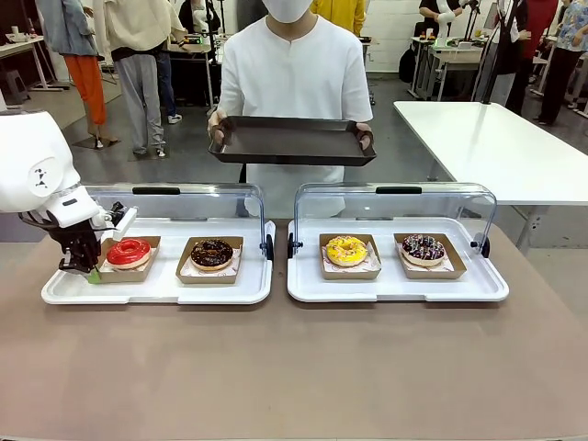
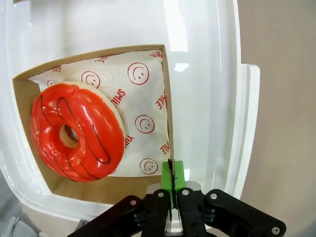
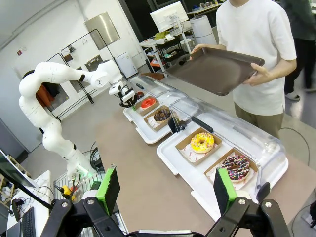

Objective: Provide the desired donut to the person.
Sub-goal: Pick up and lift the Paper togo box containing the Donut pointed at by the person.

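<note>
Evidently the left claw [image 2: 171, 178] is pinched shut on the side wall of the cardboard tray [image 2: 79, 190] carrying the red-glazed donut [image 2: 74, 133], which spares the icing. It sits at the outer end of the white display tray [image 1: 156, 292], whose clear lid [image 1: 184, 197] stands raised behind, leaving room to lift. The person [image 1: 294, 83] holds out a dark serving tray [image 1: 292, 142] beyond. The right claw [image 3: 168, 190] hangs wide open.

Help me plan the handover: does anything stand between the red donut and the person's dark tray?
Yes: the raised clear lid stands behind the red donut, between it and the dark tray. The left tool grips its cardboard box.
</note>
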You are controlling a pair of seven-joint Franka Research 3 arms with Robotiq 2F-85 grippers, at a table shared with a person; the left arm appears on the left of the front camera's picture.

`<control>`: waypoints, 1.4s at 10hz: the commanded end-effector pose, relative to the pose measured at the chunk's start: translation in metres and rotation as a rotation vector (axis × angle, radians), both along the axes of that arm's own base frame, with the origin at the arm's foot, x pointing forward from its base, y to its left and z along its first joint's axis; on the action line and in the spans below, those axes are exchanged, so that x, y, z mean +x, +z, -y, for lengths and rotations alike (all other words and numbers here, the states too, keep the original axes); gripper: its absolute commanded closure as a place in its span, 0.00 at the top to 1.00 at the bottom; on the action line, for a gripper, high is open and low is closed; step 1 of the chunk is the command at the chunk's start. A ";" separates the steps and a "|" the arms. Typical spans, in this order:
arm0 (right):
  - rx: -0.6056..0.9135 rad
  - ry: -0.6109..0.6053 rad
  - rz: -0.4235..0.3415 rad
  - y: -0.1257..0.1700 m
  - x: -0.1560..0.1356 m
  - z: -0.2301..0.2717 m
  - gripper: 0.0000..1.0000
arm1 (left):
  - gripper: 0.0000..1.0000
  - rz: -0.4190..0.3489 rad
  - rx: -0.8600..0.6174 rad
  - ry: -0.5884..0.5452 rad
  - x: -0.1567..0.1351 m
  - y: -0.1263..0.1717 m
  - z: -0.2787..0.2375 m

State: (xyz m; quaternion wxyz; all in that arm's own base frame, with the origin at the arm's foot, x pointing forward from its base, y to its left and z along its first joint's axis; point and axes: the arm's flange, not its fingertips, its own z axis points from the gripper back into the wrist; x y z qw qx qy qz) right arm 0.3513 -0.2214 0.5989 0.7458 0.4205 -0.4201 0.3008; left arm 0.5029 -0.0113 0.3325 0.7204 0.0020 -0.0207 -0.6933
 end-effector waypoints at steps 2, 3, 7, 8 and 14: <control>0.005 0.000 0.003 0.001 0.001 -0.001 1.00 | 0.00 0.032 -0.011 -0.031 -0.024 0.027 -0.001; 0.005 0.000 0.003 0.001 0.001 -0.001 1.00 | 0.00 0.040 -0.045 -0.055 -0.040 0.050 -0.001; 0.005 0.000 0.003 0.001 0.001 -0.001 1.00 | 0.00 -0.040 -0.022 -0.085 -0.118 0.153 -0.002; 0.005 0.000 0.003 0.001 0.001 -0.001 1.00 | 0.00 -0.027 -0.024 -0.101 -0.132 0.180 -0.002; 0.005 0.000 0.003 0.001 0.001 -0.001 1.00 | 0.00 0.080 0.018 -0.017 -0.117 0.284 0.009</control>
